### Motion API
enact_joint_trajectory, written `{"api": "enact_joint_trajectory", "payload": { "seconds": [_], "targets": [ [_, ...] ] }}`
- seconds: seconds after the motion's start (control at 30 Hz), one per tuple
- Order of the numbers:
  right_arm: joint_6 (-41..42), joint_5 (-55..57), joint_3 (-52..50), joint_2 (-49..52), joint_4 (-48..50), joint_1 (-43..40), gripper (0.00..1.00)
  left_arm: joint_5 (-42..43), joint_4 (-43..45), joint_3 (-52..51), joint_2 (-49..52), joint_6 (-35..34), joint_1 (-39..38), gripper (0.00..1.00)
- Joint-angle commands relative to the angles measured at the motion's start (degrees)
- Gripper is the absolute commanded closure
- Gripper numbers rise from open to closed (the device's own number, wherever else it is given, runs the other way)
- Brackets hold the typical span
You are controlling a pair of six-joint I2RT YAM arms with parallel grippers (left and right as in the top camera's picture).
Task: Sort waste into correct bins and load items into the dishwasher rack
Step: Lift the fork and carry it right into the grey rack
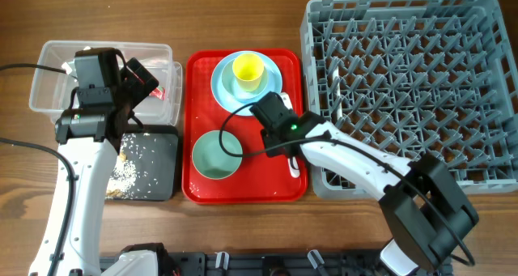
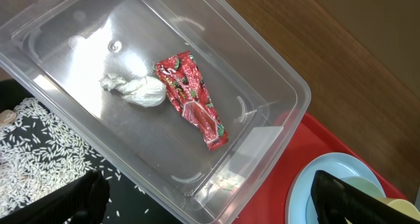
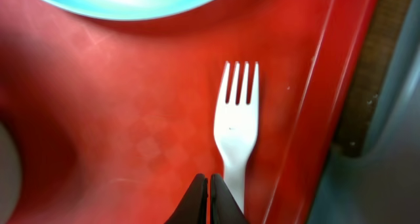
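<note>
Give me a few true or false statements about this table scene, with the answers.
1. The wrapper lies in the clear tub. True.
2. The yellow cup lies tipped over. False: it stands upright on the blue plate.
3. The left hand is shut. False: it is open, above the clear tub.
4. The fork lies on the red tray. True.

Wrapper (image 2: 193,99) beside tissue (image 2: 134,89) in tub (image 2: 85,27), left of serving tray (image 1: 255,187)
</note>
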Motion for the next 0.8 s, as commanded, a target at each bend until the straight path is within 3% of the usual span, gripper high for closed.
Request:
{"api": "enact_joint_trajectory", "payload": {
  "seconds": [0.0,0.13,0.27,0.5,0.77],
  "targets": [
    [-0.15,-0.83,6.56,-3.08,-4.2,-0.98,0.92,-0.55,0.02,0.66,-0.37,0.09,0.15,0.0],
    [-0.2,-0.9,8.63,-4.48,-7.63,-1.55,0.66,-0.55,0.02,0.66,-0.37,0.09,0.15,0.0],
    [-0.09,-1.29,6.6,-3.19,-10.45,-1.62,0.69,-0.55,0.02,0.66,-0.37,0.09,0.15,0.0],
    [-0.09,-0.17,-0.07,0.31,-4.9,-1.64,0.69,-0.55,0.02,0.66,-0.37,0.09,0.15,0.0],
    [-0.13,-0.22,-0.79,5.75,-3.45,-1.57,0.71,-0.55,0.02,0.66,-0.37,0.09,0.15,0.0]
  ]
}}
